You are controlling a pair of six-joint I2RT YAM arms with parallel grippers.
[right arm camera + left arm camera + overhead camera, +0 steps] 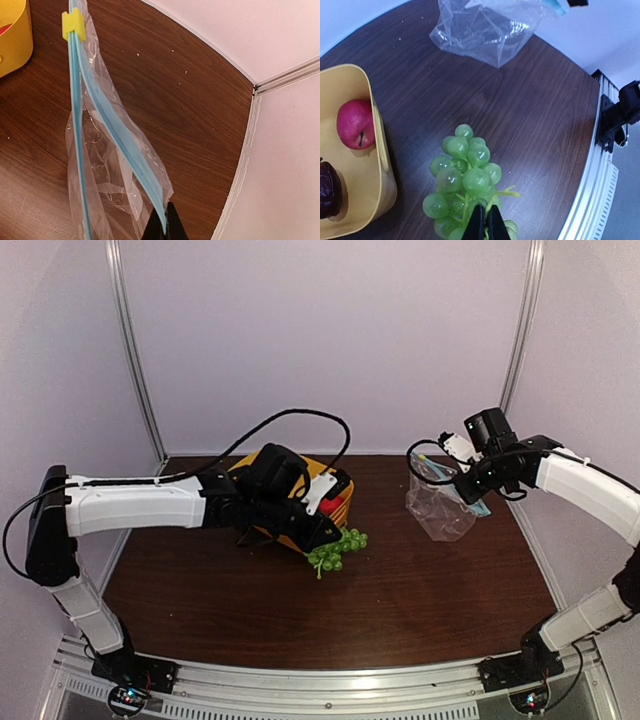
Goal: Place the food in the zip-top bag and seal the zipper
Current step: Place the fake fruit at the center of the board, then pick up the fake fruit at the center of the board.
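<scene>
My left gripper [485, 220] is shut on the stem of the green grape bunch [465, 175], holding it just right of the yellow basket; the bunch also shows in the top view [336, 548]. The pink-red fruit [355, 123] and the dark maroon fruit [329, 190] lie in the basket. My right gripper [165, 225] is shut on one blue zipper strip [122, 140] of the clear zip-top bag [100, 170], holding its mouth open; a yellow slider [73, 23] sits at the far end. The bag hangs at the right of the table [440, 502].
The yellow basket [380, 150] stands at the middle back of the dark wooden table [430, 590], partly under my left arm [140, 505]. The table's metal front rail [330, 680] runs along the near edge. White walls close in the sides and back.
</scene>
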